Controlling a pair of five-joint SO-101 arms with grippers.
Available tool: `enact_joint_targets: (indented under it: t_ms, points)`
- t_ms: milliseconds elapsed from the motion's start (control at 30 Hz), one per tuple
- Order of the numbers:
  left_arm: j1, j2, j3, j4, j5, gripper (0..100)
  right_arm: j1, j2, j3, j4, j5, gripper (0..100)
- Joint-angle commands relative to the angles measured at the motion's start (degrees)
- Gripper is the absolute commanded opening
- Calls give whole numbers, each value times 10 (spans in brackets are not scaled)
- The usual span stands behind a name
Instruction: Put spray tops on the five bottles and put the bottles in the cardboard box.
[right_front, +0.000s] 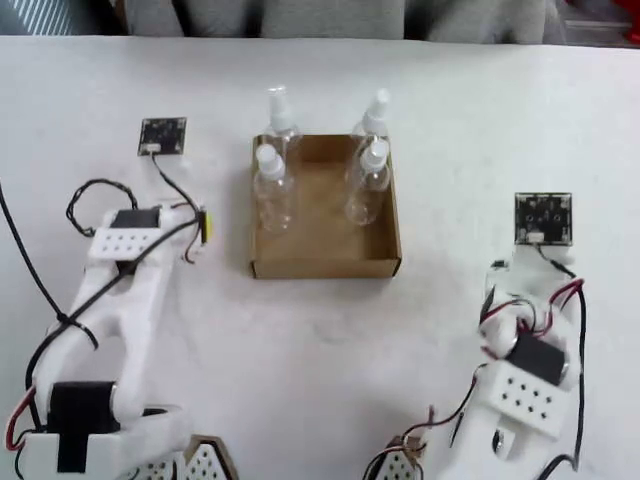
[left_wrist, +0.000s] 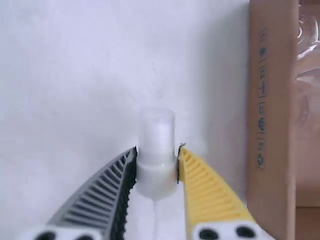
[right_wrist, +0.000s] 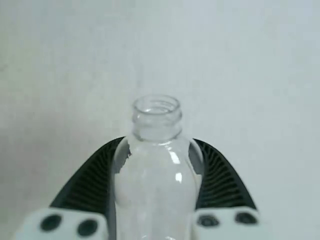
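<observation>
With the left gripper (left_wrist: 156, 167) clamped on the spray top (left_wrist: 156, 145), just left of the cardboard box (right_front: 325, 266) with four capped bottles (right_front: 272, 188) inside, carry the top rightward, tube (left_wrist: 155, 220) hanging straight down. Steady the open bottle (right_wrist: 156, 170) clamped in the right gripper (right_wrist: 159, 145), well right of the box. Centre the tube over the neck (right_wrist: 156, 112) before lowering and twisting.
</observation>
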Motion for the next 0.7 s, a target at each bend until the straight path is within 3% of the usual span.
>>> enact_joint_targets:
  t_ms: [0, 100, 333, 667]
  points:
    - [-7, -29, -77, 51, -2, 46, -14, -80, 49, -167, -1, 16]
    - [-7, -29, -124, 95, -2, 46, -22, -95, 55, -213, -35, 17]
    - [-2, -29, -283, 200, -2, 46, -75, -95, 57, -320, -354, 18]
    - [1, -85, -476, 273, -2, 46, -261, -102, 56, -321, -366, 18]
